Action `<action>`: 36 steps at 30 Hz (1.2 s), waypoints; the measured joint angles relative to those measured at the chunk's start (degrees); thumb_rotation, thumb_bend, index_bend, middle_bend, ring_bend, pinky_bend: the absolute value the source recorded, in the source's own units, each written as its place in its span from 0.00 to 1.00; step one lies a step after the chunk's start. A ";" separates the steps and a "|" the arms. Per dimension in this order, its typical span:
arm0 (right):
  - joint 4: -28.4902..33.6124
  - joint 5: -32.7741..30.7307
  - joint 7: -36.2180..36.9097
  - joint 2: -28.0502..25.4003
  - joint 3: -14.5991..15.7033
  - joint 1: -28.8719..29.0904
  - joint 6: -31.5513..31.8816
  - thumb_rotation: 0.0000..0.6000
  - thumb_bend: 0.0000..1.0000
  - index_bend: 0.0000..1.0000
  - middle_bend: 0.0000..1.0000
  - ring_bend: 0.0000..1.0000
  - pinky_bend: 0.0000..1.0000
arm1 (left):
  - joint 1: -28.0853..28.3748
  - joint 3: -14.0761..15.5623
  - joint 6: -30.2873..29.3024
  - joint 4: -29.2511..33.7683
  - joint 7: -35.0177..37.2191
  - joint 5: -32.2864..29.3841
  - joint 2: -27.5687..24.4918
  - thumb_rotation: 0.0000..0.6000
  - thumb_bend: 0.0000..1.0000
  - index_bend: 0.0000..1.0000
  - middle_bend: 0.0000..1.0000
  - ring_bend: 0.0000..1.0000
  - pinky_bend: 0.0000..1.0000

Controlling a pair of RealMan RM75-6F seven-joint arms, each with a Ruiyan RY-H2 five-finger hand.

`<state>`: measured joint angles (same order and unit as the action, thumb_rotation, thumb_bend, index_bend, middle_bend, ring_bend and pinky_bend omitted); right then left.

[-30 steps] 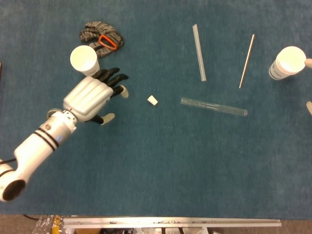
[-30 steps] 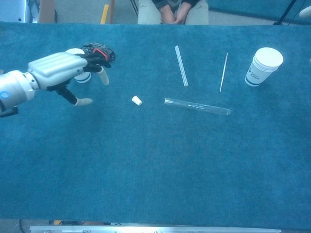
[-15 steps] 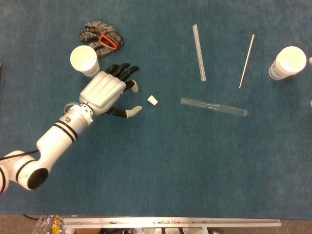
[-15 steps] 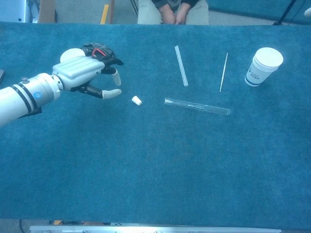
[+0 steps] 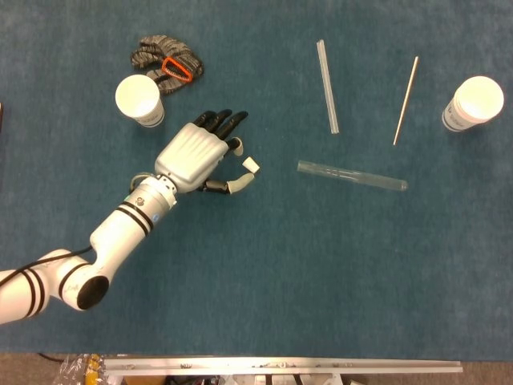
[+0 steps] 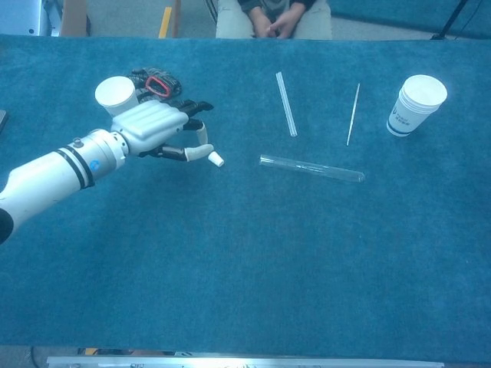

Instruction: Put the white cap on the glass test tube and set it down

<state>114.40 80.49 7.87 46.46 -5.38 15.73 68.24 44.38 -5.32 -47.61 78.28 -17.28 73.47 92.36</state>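
With fingers spread and nothing held, the left hand [image 5: 195, 156] should pinch the small white cap [image 5: 250, 164] squarely between thumb and fingertip so it can seat on the clear glass test tube [image 5: 352, 176].

Paper cups: 2. One [image 5: 139, 99] top left, one [image 5: 473, 104] top right w/ print on its side.
White cap: 1 [image 5: 250, 164], small.
Glass test tube: 1 [image 5: 353, 176], lying flat in the mid.
Clear straight tube: 1 [image 5: 327, 86], thinner, up top.
Thin stick: 1 [image 5: 405, 99], wood color.
Gray knit glove: 1 [image 5: 167, 58], w/ 1 orange clip on it.
Robot hands: 1 in view, the left hand [image 5: 196, 156].
Blue cloth: 1 [image 5: 280, 273], covers the whole table.
People: 1 [image 6: 274, 17], chest view only, at the far edge; just arms, hands & legs show.
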 measured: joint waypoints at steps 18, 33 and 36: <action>-0.33 0.10 1.04 -0.92 0.14 -0.86 0.93 1.00 0.29 0.18 0.12 0.00 0.12 | 1.22 0.34 1.34 -6.62 2.34 -0.50 4.36 0.00 0.24 0.33 0.00 0.00 0.00; -0.16 0.05 0.85 -0.81 0.10 -1.03 1.19 1.00 0.29 0.18 0.12 0.00 0.12 | 1.13 1.02 1.28 -5.33 2.35 -0.21 4.10 0.00 0.24 0.33 0.00 0.00 0.00; -0.18 0.17 0.99 -0.88 0.11 -1.14 1.37 1.00 0.29 0.18 0.12 0.00 0.12 | 1.16 1.02 1.23 -4.79 2.04 -0.40 4.07 0.00 0.24 0.33 0.00 0.00 0.00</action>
<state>114.23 80.66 8.86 45.58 -5.27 14.59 69.61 45.54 -4.30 -46.38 73.49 -15.24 73.07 96.44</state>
